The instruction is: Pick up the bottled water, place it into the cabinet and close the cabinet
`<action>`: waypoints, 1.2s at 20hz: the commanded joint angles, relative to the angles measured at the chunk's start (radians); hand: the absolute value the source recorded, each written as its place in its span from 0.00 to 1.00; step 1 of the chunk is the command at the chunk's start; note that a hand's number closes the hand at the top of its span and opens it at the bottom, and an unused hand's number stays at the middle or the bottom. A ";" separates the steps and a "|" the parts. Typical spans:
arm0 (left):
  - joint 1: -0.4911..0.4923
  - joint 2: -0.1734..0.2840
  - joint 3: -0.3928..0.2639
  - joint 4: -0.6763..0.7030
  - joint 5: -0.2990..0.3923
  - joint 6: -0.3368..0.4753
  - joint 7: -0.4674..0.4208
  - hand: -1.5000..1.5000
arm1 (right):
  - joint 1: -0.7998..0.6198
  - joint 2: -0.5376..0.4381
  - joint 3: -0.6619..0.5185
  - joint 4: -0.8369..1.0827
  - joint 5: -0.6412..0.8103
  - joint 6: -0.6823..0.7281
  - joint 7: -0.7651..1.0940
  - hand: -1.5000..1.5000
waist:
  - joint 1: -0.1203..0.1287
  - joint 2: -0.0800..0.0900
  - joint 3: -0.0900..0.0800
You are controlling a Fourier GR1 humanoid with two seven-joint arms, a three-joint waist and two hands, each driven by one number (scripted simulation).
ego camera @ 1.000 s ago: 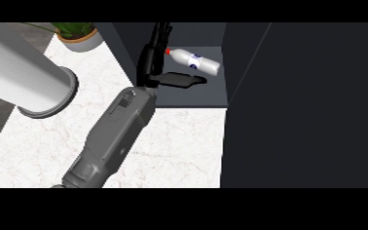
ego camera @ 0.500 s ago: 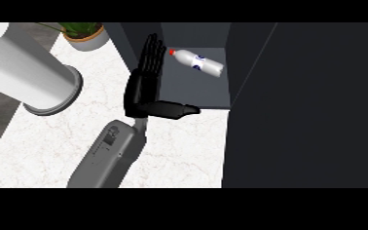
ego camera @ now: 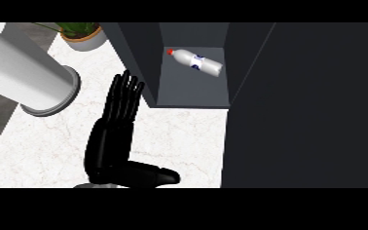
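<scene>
A: The surface is a white marble counter top [ego camera: 179, 136] with faint grey veins. At the upper middle stands a dark grey open cabinet [ego camera: 191, 90], and its dark door panel [ego camera: 295, 107] fills the right side of the view.

B: And where is the bottle?

A: The white plastic water bottle with a red cap and a blue label [ego camera: 196, 62] lies on its side on the cabinet floor, in the back part of the compartment. Its long axis runs diagonal: the red cap points to the upper left, toward the back left corner, and the base points to the lower right. No hand touches it.

B: What is difficult to see?

A: The text on the blue label I cannot read. The cabinet's top is cut off by the view's edge. At the left a large pale grey cylinder [ego camera: 32, 78] is only partly in view, and a green plant in a light round pot [ego camera: 84, 36] is cut at the top.

B: Which hand is this black one?

A: I cannot tell for sure; it comes in from the lower edge, left of the middle, and its forearm hardly shows. I take it as the robot's left hand [ego camera: 111, 141]. The fingers [ego camera: 123, 92] are straight and together, pointing up toward the cabinet's left wall, just beside its front edge. The thumb [ego camera: 147, 174] sticks out to the right. It holds nothing. The other hand does not show.
</scene>
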 commanded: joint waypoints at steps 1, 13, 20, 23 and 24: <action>0.129 0.042 -0.060 -0.201 -0.005 0.012 0.074 0.00 | -0.008 -0.085 -0.018 0.003 0.007 0.073 -0.001 0.00 | -0.004 0.001 0.000; 0.526 0.185 0.032 -0.430 0.053 -0.084 -0.131 0.00 | -0.025 -0.184 0.244 -0.154 0.204 0.141 0.168 1.00 | 0.013 0.000 -0.003; 0.639 0.283 0.193 -0.547 0.211 -0.206 -0.120 0.00 | -0.140 -0.097 0.324 -0.131 0.308 0.117 0.232 1.00 | 0.024 0.003 -0.004; 0.685 0.284 0.231 -0.523 0.240 -0.252 -0.172 0.00 | -0.140 -0.078 0.359 -0.163 0.306 0.122 0.282 1.00 | 0.030 0.003 -0.005; 0.697 0.285 0.235 -0.509 0.242 -0.259 -0.175 0.00 | -0.152 -0.051 0.368 -0.166 0.317 0.105 0.313 1.00 | 0.029 0.004 -0.005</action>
